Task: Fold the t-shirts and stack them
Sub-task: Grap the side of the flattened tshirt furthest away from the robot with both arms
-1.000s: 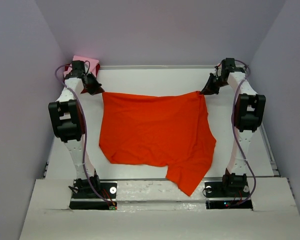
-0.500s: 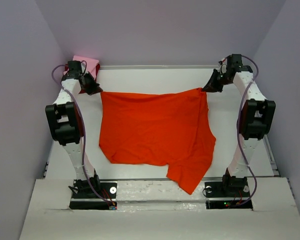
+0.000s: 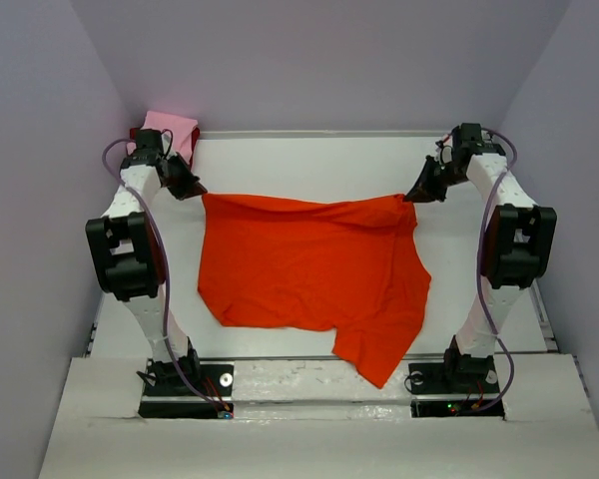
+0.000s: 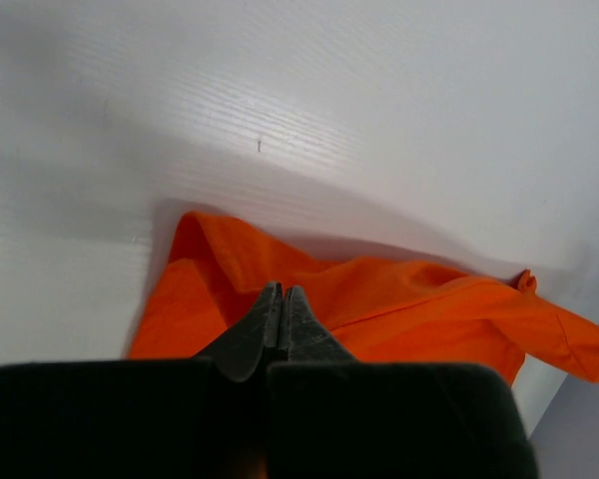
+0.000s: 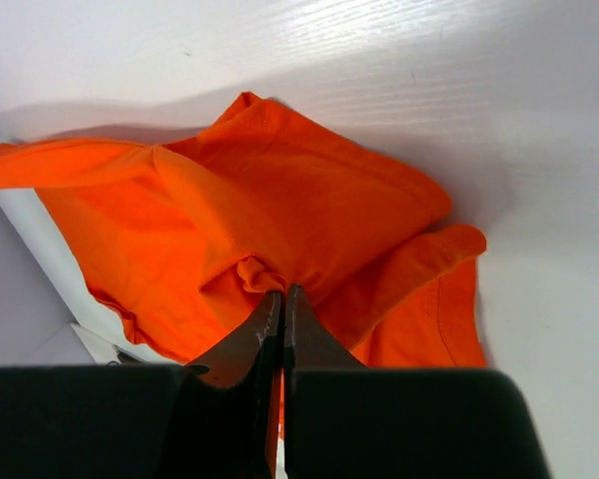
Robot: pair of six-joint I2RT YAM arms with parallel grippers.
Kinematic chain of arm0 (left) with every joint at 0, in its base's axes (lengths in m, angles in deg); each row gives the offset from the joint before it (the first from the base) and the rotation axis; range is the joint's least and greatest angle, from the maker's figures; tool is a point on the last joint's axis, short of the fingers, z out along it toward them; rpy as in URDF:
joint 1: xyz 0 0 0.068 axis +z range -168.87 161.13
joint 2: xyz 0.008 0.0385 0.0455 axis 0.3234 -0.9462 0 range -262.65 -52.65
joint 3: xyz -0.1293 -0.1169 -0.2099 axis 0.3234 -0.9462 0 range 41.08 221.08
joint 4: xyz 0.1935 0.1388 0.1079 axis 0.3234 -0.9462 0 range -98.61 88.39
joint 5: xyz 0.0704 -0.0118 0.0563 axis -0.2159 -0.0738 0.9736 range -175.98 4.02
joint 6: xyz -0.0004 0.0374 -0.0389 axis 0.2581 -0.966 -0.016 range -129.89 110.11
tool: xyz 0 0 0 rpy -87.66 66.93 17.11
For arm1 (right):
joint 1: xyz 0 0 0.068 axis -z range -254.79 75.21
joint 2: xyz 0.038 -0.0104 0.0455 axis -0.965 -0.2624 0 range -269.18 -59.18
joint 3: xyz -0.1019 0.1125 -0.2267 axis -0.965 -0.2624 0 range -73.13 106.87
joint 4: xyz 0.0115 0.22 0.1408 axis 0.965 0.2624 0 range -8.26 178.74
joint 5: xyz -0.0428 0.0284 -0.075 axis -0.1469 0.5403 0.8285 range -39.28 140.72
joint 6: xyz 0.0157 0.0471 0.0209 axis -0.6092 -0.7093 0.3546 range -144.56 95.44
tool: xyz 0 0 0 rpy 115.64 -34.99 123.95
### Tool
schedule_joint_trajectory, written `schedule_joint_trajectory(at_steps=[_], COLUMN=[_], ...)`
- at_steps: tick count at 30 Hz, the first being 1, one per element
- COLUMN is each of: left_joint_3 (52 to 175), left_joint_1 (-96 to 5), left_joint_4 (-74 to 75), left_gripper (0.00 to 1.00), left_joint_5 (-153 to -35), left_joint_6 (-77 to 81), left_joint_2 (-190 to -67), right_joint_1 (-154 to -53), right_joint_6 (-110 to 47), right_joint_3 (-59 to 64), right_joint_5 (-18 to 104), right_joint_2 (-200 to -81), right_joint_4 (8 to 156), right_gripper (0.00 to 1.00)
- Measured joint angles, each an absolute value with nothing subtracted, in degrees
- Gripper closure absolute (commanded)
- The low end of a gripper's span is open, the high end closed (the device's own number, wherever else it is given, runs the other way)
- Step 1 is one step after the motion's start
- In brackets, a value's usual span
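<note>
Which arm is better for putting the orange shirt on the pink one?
Probably left: left gripper, pinching the orange shirt, sits beside the pink shirt; right gripper is far off.

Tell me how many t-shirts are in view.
3. The orange-red t-shirt lies spread across the middle. The light pink t-shirt sits folded in the far left corner. The dark red t-shirt shows only as slivers at the pink one's left and right edges; others may be hidden.

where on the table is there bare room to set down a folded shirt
Widest bare table is the far strip between the back wall and the orange t-shirt. A narrower strip runs between its right side and the right arm. Crowded: the middle, under that shirt, and the far-left corner, with the pink t-shirt and left arm.
</note>
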State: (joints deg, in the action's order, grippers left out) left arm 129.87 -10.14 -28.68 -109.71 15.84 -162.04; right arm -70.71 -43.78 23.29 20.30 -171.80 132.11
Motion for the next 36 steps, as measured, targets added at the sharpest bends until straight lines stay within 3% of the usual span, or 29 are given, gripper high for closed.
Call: schedule_joint_trajectory(at_steps=[36], left_joint_3=[116.6], left_joint_1=[-6.8], left_joint_4=[-31.5], left_gripper=[1.00], left_joint_5=[-110.6], left_joint_6=[16.7], left_joint_2=[-152.9], right_joint_1=[-70.7], right_joint_6=[-44.5], right_joint_3=[9.2], right_joint_5=[27.3], right_joint_2=[-158.9], right_joint_4=[132.3], right_gripper=[1.00])
